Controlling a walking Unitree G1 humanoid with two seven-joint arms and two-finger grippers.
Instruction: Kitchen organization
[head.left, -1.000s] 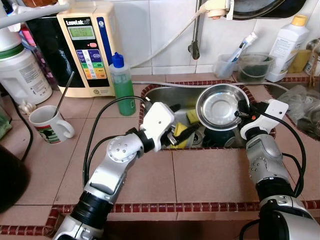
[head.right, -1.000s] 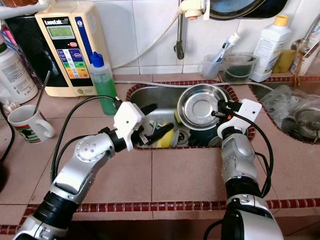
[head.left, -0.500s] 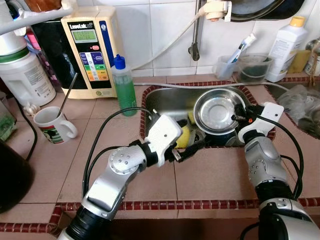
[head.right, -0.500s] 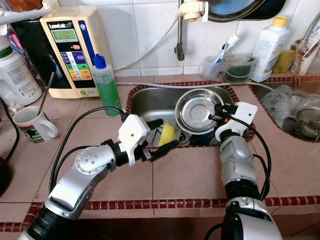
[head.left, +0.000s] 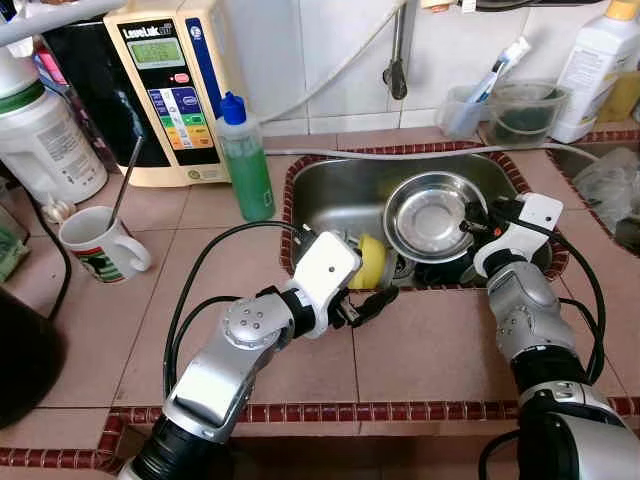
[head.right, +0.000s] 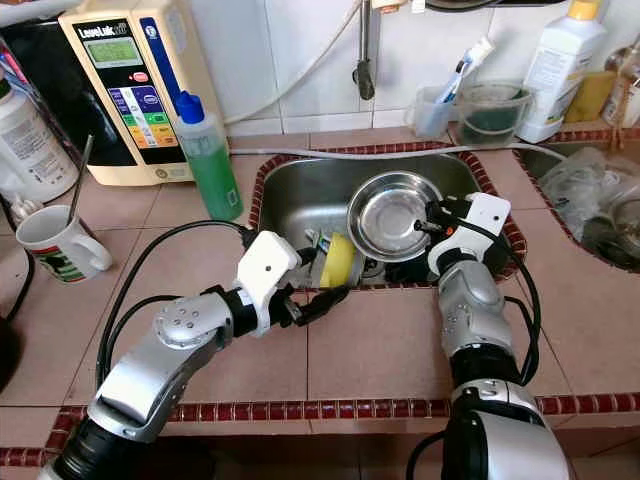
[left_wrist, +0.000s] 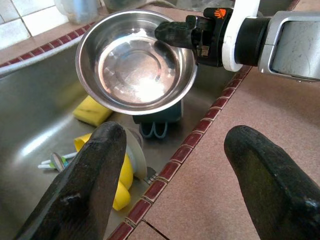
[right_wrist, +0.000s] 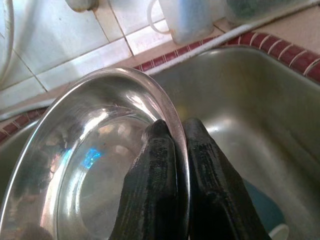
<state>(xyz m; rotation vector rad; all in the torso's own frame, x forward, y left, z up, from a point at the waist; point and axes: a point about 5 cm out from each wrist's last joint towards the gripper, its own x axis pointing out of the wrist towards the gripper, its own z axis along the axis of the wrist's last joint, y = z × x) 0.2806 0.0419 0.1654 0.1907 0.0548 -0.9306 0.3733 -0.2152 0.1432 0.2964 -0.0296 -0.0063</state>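
While the steel bowl (head.left: 431, 215) is pinched by its near rim in the right gripper (head.left: 478, 218) above the sink (head.left: 330, 195), the spread, empty left gripper (head.left: 372, 302) is held just beside it at the front edge.

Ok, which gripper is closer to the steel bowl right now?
Right. The right gripper is shut on the rim of the steel bowl over the sink. The left gripper hangs open at the sink's front edge, apart from it.

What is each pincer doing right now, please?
Left pincer: open, empty, at the sink's front edge.
Right pincer: shut on the bowl's rim.
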